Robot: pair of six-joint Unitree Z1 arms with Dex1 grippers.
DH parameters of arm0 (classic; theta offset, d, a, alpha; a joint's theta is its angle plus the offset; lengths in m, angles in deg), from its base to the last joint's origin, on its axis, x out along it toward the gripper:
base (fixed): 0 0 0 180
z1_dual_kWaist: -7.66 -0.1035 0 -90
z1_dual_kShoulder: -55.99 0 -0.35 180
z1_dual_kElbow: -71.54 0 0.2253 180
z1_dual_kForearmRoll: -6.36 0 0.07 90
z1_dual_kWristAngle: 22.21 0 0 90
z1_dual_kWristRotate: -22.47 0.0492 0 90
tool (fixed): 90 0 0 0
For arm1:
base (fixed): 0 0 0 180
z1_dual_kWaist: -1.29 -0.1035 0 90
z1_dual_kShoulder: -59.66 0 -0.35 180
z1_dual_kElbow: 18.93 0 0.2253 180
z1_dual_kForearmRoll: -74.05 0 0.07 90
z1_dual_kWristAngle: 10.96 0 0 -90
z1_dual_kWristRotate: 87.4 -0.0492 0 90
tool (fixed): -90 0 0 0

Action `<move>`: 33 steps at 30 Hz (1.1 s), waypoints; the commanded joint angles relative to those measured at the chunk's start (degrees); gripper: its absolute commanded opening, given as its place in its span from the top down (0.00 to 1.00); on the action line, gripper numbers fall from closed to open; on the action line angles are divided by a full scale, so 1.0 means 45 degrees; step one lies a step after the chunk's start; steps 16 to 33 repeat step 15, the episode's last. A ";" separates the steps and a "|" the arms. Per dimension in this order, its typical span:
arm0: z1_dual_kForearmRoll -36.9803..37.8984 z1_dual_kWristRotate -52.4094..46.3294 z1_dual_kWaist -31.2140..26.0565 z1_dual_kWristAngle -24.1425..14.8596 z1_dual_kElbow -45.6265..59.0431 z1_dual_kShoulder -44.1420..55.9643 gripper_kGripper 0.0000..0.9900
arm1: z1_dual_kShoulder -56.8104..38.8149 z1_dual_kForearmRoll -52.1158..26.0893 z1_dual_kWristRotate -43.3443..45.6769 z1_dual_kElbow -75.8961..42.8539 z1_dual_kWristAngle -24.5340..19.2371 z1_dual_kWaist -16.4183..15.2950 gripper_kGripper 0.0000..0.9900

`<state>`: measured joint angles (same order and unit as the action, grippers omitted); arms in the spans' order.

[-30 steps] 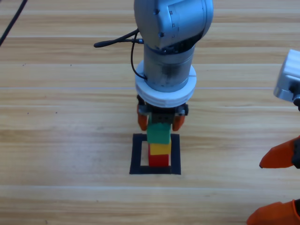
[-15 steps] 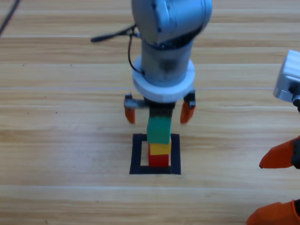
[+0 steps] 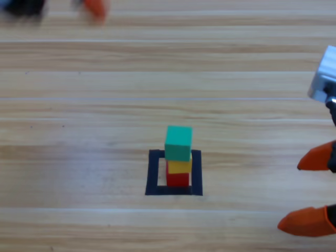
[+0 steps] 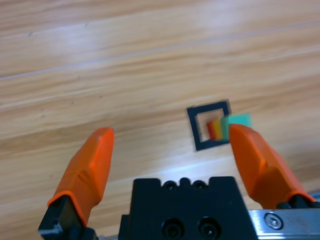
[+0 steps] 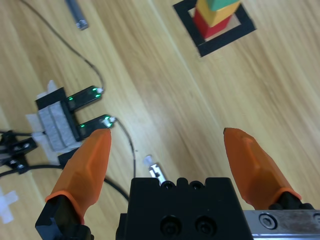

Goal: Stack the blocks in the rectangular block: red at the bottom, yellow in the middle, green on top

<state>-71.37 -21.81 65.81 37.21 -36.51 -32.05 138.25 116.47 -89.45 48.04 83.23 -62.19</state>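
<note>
Stack: red cube [image 3: 178, 179] at the bottom, yellow cube [image 3: 179, 166] on it, green cube [image 3: 178, 143] on top; no jaws touch them.
Outline: black tape square [image 3: 153, 173] on the table [image 3: 79, 157], the red cube standing inside its opening.
Green cube: sits slightly off-square on the yellow cube.
Left gripper [image 4: 170, 152]: at the high view's top left corner, well apart from the stack; jaws wide apart, nothing between them.
Right gripper [image 3: 311, 190]: at the right edge, jaws spread, nothing held.
Right wrist view: a small sensor [image 5: 75, 117] with green lights and thin cables [image 5: 92, 62] lie on the table.
</note>
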 commanded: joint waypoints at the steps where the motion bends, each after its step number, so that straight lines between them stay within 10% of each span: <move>1: 0.3470 0.2614 0.0397 -0.0022 0.5912 0.5599 0.03 | -0.0178 0.0159 0.0103 0.0131 -0.0423 0.0180 0.00; 11: 0.6028 0.4645 0.0397 0.0447 0.9916 0.8236 0.02 | 0.0134 0.0120 0.0084 0.0170 -0.0423 0.0180 0.00; 33: 0.6087 0.4782 0.0397 0.0525 0.9994 0.8217 0.01 | 0.0213 0.0120 0.0084 0.0151 -0.0423 0.0180 0.00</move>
